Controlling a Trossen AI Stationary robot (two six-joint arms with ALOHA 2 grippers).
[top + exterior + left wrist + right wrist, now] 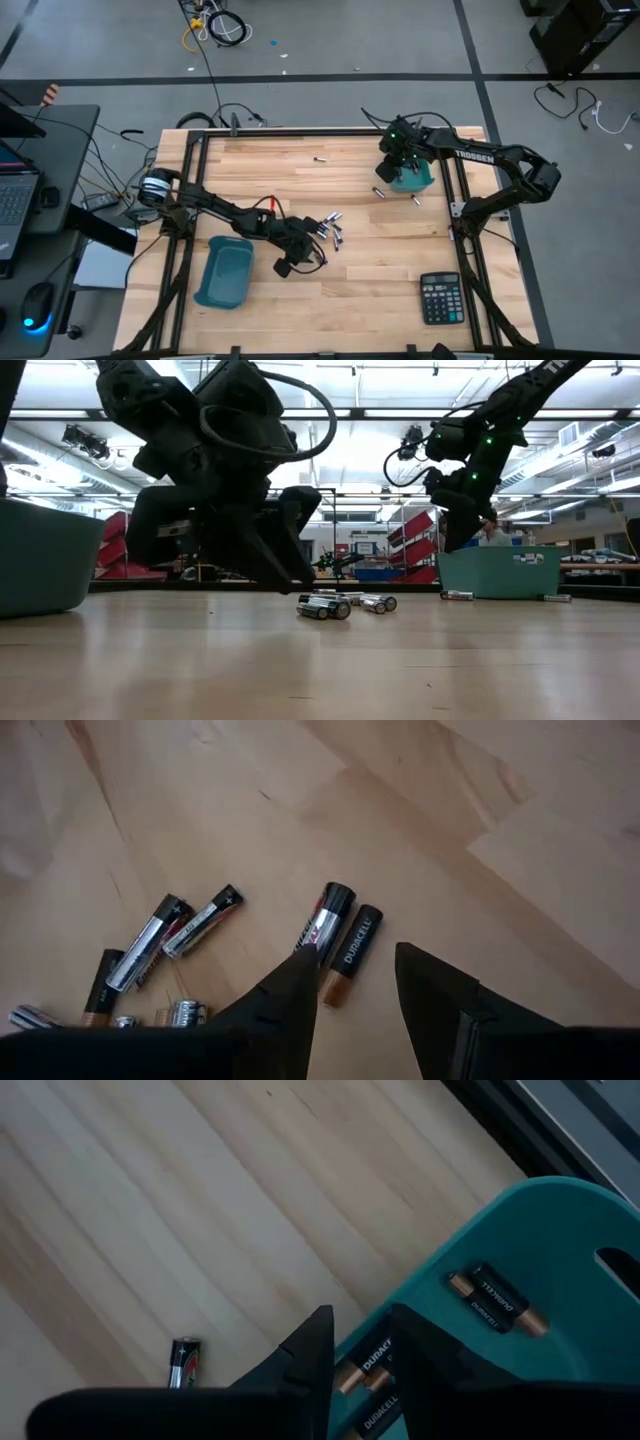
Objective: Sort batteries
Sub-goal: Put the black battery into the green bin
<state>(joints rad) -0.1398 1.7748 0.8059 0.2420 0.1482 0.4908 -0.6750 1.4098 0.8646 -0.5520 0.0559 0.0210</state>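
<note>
We judge the sort partly done. In the right wrist view, at least three copper-and-black batteries [497, 1302] already lie inside the right teal bin [560, 1220], which sits in the upper right of the high view. The left teal bin [226, 272], at the lower left of that view, shows no cells that we can make out. Most of the work is left: a loose pile of batteries [330, 228] lies at the centre of the desk [380, 280], and strays are scattered in the upper middle and right, one lone cell [321, 159] near the far edge, and two more [380, 192] just beside the right bin.

The left arm reaches in from the left edge of the high view, stretched low across the desk, its wrist just below and left of the pile. The left tool [355, 995] is open and empty, its two dark fingers spread, with a copper-ended battery [350, 952] just ahead of the gap and a silver-and-black one [325, 920] lying beside it. We judge it is lining up on one of these two.

The right arm folds in from the right edge and hangs over the right bin. The right tool [360, 1350] points down at the bin's near rim; its fingers stand a little apart, and we see nothing between them. The black calculator [441, 298] sits at the lower right, well apart from everything.
</note>
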